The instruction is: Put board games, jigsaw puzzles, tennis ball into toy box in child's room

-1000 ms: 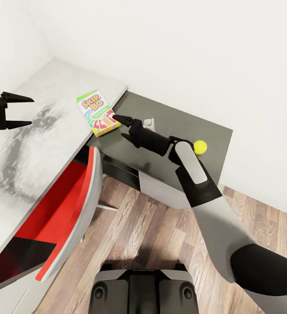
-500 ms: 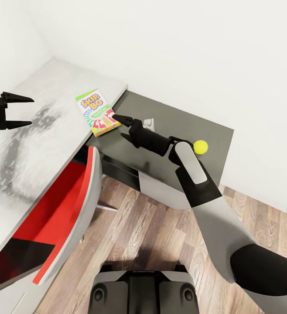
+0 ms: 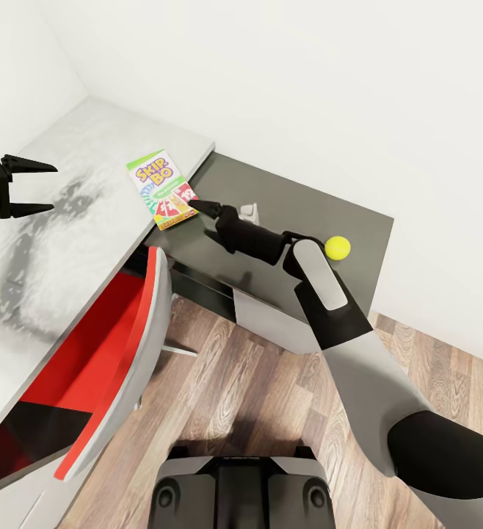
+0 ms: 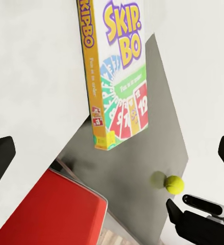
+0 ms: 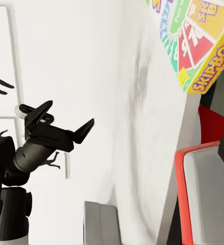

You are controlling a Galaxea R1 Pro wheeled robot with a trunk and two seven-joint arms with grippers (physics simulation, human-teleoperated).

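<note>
An orange-green Skip-Bo board game (image 3: 161, 189) lies flat on the table's white top (image 3: 73, 220), at its corner. My right gripper (image 3: 200, 218) is open at the box's near corner, its upper fingertip over the box edge; I cannot tell if it touches. The tennis ball (image 3: 337, 247) rests on the lower dark grey surface (image 3: 300, 198), beside my right forearm. My left gripper (image 3: 51, 187) hovers open and empty over the white top, left of the box. The left wrist view faces the board game (image 4: 117, 76) and the tennis ball (image 4: 174, 184). The toy box, jigsaw puzzles and bed are out of view.
A red-and-grey chair (image 3: 117, 345) is pushed under the desk at the left. A small pale object (image 3: 249, 211) sits on the dark surface behind the right gripper. White walls close the corner; wooden floor (image 3: 271, 397) spreads below.
My right gripper has edged slightly toward my body at the box's near corner, and the box looks nudged a little left. The left gripper and the ball have stayed put.
</note>
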